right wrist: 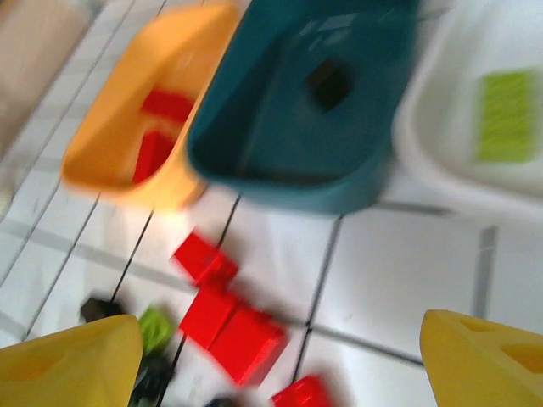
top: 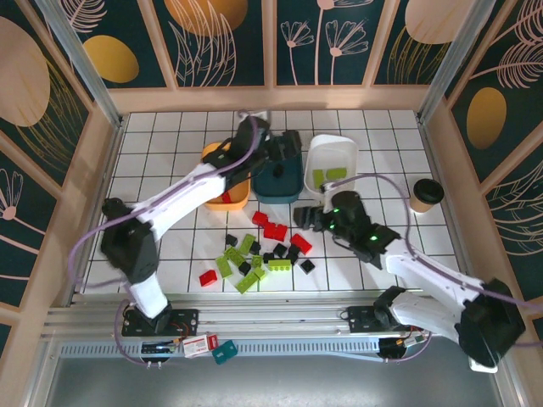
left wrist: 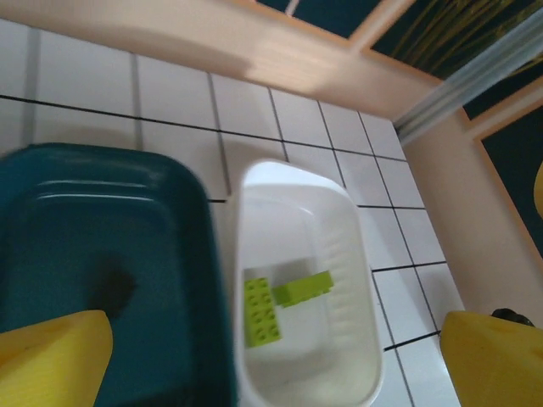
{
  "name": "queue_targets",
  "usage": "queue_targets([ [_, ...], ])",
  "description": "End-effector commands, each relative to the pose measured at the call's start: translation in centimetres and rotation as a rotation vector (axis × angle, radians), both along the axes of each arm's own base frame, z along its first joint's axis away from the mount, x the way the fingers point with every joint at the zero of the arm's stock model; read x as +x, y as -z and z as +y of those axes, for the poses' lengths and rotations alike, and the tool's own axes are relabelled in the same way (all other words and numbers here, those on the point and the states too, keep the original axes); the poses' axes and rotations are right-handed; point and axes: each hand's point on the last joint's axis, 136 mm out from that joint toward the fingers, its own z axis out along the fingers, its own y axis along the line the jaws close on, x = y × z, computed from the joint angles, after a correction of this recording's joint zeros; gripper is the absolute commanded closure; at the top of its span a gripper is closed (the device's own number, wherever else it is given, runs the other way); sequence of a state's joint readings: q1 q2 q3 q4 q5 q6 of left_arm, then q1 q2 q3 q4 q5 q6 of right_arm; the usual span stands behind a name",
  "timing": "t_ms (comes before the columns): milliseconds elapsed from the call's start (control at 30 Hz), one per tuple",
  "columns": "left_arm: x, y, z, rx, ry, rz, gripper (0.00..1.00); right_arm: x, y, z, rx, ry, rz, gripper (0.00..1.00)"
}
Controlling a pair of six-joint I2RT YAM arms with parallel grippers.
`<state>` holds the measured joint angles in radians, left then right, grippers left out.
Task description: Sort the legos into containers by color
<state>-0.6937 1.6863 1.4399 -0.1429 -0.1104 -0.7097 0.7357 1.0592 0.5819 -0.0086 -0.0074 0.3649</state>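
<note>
Overhead view of a white tiled bench (top: 153, 161) with three tubs in a row at the far side: an orange tub (top: 231, 203) on the left, a dark teal tub (top: 280, 188) in the middle and a white tub (top: 327, 148) on the right. Most of the legos (top: 227, 264), red, lime green and black, lie loose on the bench in front of the tubs. My left arm (top: 182, 199) reaches out to the teal tub, and my left jaws hang above it, spread wide with nothing between the yellow fingertips (left wrist: 51, 360). A black brick (left wrist: 114, 288) lies on the floor of that tub, and two lime bricks (left wrist: 263, 312) lie touching in the white tub beside it. My right arm (top: 424, 271) points its jaws at the near end of the tubs, just above a cluster of red bricks (top: 273, 230); these jaws are also spread and empty, though the wrist picture is blurred. Red bricks (right wrist: 157, 127) already sit in the orange tub. I judge sorting to be at an early stage, with the right arm at the picking step. The next move calls for lowering the right jaws over one red brick alone, since its neighbours touch it, closing on it, and carrying it to the orange tub.
</note>
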Motion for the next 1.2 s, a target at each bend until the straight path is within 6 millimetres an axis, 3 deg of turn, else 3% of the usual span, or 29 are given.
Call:
queue_targets([
  [0,-2.5,-0.9,5.5,0.078,-0.125,-0.086,0.01,-2.0,-0.8,5.6,-0.023,-0.235,-0.063,0.14],
  [133,-6.2,-2.7,12.1,0.138,-0.261,-0.135,0.01,-5.0,0.6,11.5,-0.043,-0.447,-0.068,0.14],
  [267,-9.5,-4.7,17.0,0.158,-0.355,-0.164,0.01,-8.3,1.8,17.1,-0.070,-0.651,-0.089,0.14],
  [367,-11.0,-5.8,19.6,0.153,-0.403,-0.169,0.01,-10.2,3.3,20.5,-0.112,-0.764,-0.102,0.14],
  [533,-11.8,-6.1,21.4,0.144,-0.429,-0.150,0.01,-12.4,4.9,25.0,-0.145,-0.892,-0.126,0.18],
  [700,-11.6,-5.4,21.5,0.143,-0.411,-0.113,0.01,-13.1,7.2,26.8,-0.232,-0.949,-0.202,0.19],
  [967,-11.6,-5.4,21.3,0.137,-0.382,-0.099,0.01,-14.0,8.6,27.5,-0.290,-0.987,-0.374,0.18],
  [1167,-11.6,-5.2,21.1,0.124,-0.373,-0.097,0.01,-14.2,10.1,27.4,-0.327,-1.008,-0.397,0.18],
])
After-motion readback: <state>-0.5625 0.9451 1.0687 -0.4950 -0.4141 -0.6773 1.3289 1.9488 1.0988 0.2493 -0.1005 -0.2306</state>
